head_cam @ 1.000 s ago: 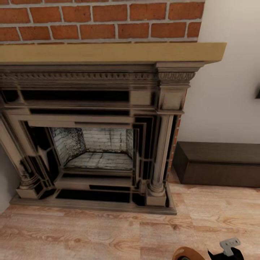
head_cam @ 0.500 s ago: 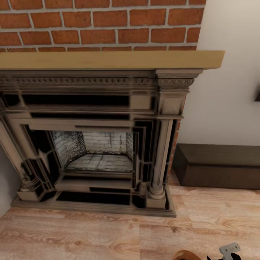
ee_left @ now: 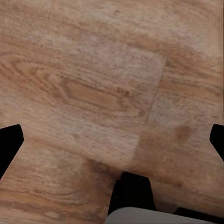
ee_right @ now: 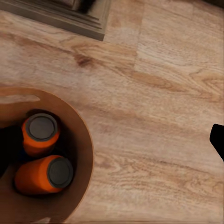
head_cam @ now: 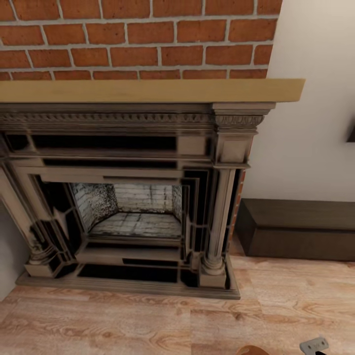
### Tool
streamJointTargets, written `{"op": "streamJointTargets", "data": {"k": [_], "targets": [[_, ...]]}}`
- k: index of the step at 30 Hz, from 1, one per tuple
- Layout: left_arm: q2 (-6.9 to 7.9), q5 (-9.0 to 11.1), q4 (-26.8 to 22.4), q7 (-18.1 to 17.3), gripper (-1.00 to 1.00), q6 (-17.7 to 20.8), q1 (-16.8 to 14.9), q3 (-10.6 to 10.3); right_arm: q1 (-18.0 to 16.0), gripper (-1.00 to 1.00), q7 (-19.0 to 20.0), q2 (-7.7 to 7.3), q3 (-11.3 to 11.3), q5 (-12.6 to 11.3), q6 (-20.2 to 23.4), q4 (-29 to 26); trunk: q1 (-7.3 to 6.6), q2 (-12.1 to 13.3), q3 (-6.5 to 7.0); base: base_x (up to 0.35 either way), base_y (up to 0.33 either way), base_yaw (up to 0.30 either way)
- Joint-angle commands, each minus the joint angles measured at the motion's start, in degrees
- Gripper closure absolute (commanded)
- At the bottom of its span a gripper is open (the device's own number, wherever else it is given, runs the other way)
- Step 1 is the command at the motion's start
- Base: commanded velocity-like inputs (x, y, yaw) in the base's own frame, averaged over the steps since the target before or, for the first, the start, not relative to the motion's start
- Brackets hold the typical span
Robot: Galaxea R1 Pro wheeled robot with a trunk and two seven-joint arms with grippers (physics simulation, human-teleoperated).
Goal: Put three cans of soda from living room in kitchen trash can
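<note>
Two orange cans of soda with grey tops, one [ee_right: 41, 133] and the other [ee_right: 44, 173], lie inside the tash can [ee_right: 83, 140], whose inside is tan-brown. My right gripper [ee_right: 110, 147] is open, its fingers spread wide on either side of the bin's wall. The bin's rim [head_cam: 251, 351] and a grey part of my right gripper [head_cam: 314, 345] peek in at the head view's lower edge. My left gripper [ee_left: 114, 140] hangs open over bare wood floor. I am in the living room. The kitchen is out of view.
Straight ahead stands an ornate dark fireplace [head_cam: 133, 197] with a tan mantel [head_cam: 148, 90] under red brick [head_cam: 138, 34]. A long dark low bench [head_cam: 301, 229] runs along the white wall to its right. Light wood floor [head_cam: 123, 325] lies in front.
The whole head picture has slid down a little, so the camera has tilted up. The bin's rim and my right gripper sit lower at the frame's edge.
</note>
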Motion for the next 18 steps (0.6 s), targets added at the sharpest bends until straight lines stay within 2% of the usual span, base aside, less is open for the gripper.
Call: {"op": "streamJointTargets", "data": {"k": [1, 5, 9, 13, 18], "targets": [[0.00, 0.0, 0.0, 0.0, -1.00, -0.1, 0.0, 0.0, 0.1, -1.00, 0.0, 0.11, 0.0, 0.0, 0.0, 0.0, -0.23, 0.4, 0.19, 0.000, 0.000, 0.000], [0.00, 0.0, 0.9, 0.0, -1.00, -1.0, 0.0, -0.3, 1.2, -1.00, -0.1, 0.97, 0.0, 0.1, -1.3, 0.1, -1.11, 2.0, 0.90, 0.000, 0.000, 0.000], [0.00, 0.0, 1.6, 0.0, -1.00, -2.9, 0.0, -1.7, 3.2, -1.00, -0.6, 2.44, 0.0, 0.1, -6.3, 0.1, -1.98, 3.6, 1.62, 0.000, 0.000, 0.000], [0.00, 0.0, 1.8, 0.0, -1.00, -4.2, 0.0, -2.2, 4.4, -1.00, -0.7, 3.06, 0.0, 0.1, -8.1, 0.3, -2.86, 5.2, 2.34, 0.000, 0.000, 0.000], [0.00, 0.0, 1.9, 0.0, -1.00, -7.0, 0.1, -2.4, 5.5, -1.00, -0.8, 3.36, 0.0, 0.2, -11.9, 3.3, -3.96, 7.2, 3.24, 0.000, 0.000, 0.000]]}}
